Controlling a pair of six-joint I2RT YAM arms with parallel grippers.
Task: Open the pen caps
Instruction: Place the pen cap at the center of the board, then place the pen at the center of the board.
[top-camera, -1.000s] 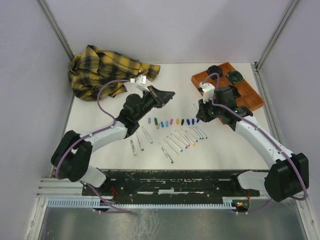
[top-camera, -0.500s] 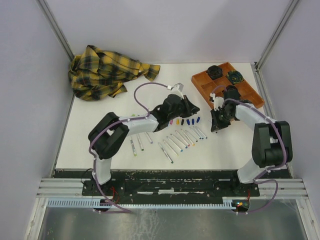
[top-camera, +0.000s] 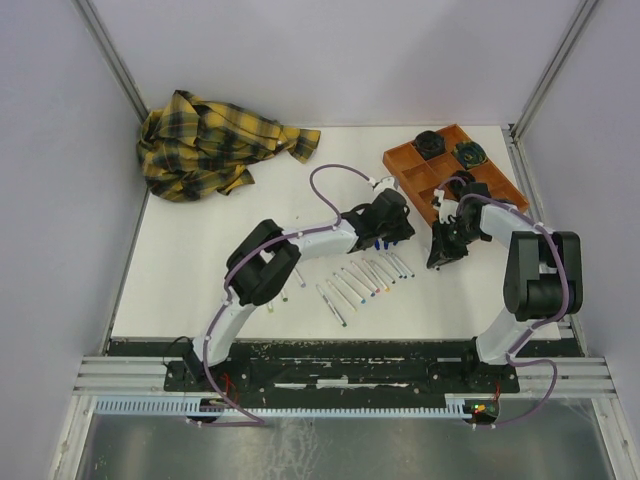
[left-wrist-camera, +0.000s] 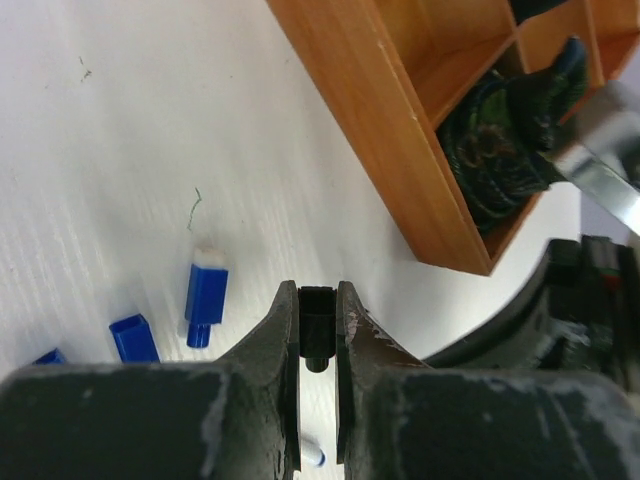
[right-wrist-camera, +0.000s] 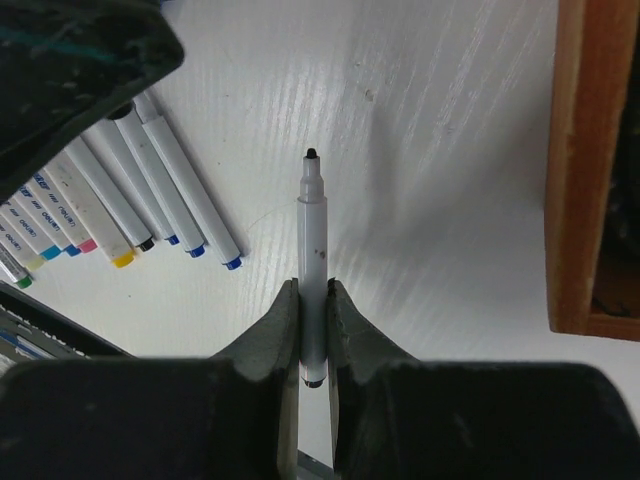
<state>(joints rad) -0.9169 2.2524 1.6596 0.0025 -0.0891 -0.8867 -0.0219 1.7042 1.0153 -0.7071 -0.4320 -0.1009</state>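
Note:
My left gripper (left-wrist-camera: 318, 300) is shut on a short black pen cap (left-wrist-camera: 318, 318), held just above the table beside the orange tray (left-wrist-camera: 385, 165). Loose blue pen caps (left-wrist-camera: 206, 293) lie on the white table to its left. My right gripper (right-wrist-camera: 313, 290) is shut on a white pen barrel (right-wrist-camera: 312, 225), whose bare black tip points away from the jaws. From above, the left gripper (top-camera: 393, 232) hangs over the row of caps and hides most of them. The right gripper (top-camera: 438, 258) sits just right of it.
A row of uncapped white pens (top-camera: 365, 280) lies on the table in front of the left gripper and shows again as pens (right-wrist-camera: 150, 195) left of the right jaws. The orange tray (top-camera: 398, 172) with dark round objects stands at the back right. A yellow plaid cloth (top-camera: 215, 140) lies at the back left.
The left arm has swung right, from the middle of the table to beside the orange tray. The right arm has folded, its gripper moving slightly right and nearer. Both grips are unchanged.

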